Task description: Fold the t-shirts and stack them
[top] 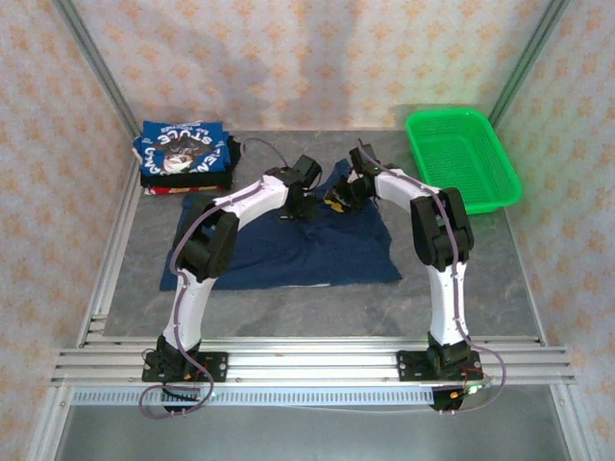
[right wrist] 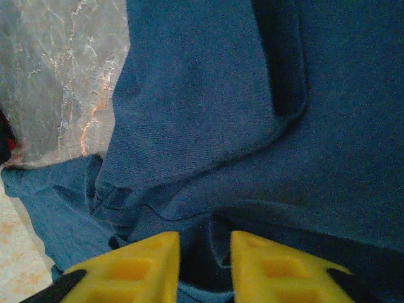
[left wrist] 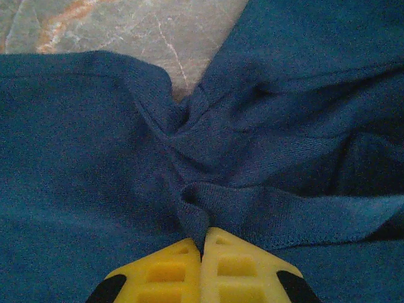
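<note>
1. Folded stack of t-shirts (top: 183, 154) sits at the table's (top: 461, 279) far left corner, with a blue printed tee on top and black and red edges beneath.
2. Navy t-shirt (top: 288, 254) lies spread and rumpled at centre, not yet folded.
3. Left gripper (left wrist: 202, 238): fingers pressed together on a bunched pinch of the navy cloth.
4. Right gripper (right wrist: 205, 243): narrow gap with navy cloth in it; cannot tell if it grips.
5. Judged remaining: fold this 1 tee, then add it to the stack.
</note>
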`<state>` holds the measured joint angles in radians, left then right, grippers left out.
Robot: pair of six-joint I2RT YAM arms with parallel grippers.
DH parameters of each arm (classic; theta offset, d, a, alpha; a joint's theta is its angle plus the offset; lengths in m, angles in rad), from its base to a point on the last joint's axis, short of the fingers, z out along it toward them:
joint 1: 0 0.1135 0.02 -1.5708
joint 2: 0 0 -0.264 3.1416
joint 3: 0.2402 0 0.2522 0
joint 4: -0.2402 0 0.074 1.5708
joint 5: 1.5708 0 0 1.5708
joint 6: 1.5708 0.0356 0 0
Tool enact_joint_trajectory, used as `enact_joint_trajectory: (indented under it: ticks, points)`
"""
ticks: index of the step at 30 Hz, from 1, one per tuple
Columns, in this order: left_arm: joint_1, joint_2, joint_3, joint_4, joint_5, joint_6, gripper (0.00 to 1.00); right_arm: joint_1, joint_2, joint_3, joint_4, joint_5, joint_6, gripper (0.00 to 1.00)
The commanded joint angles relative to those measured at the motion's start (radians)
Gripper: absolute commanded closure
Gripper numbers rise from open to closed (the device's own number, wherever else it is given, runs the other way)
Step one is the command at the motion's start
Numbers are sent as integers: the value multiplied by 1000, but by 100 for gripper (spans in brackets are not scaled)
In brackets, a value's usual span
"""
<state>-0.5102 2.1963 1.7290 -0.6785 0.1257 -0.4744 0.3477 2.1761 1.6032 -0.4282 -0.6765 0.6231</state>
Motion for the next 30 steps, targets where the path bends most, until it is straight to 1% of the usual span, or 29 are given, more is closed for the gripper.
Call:
enact_joint_trajectory:
  ticks: [1,3,6,11,13,14,17,19,24,28,30]
  points:
    - [12,-24,-23,14,-26,-22,100,0,21,33,-40,53,12,90]
    - [12,-27,-30,19,-35,-23,100,0,16,38,-31,80,19,100]
    - [18,-38,-52,29,-50,-36,100,0,-3,47,-23,132,24,100]
    - [27,-58,-82,50,-65,-54,100,0,-49,37,48,184,31,100]
    - [29,-64,-88,56,-75,-55,100,0,-58,35,85,183,37,100]
    - [30,-65,-90,60,-77,-84,100,0,-57,36,94,177,40,100]
    - [34,-67,-91,72,-75,-99,100,-1,-47,52,100,162,40,100]
    - [40,-69,-97,86,-72,-119,100,0,-53,37,135,148,52,100]
    - [59,-85,-121,123,-68,-175,100,-1,-91,-6,231,181,62,100]
    - [62,-85,-125,134,-72,-199,100,0,-29,88,237,127,81,100]
    - [68,-87,-135,146,-72,-223,100,2,-5,106,271,108,111,100]
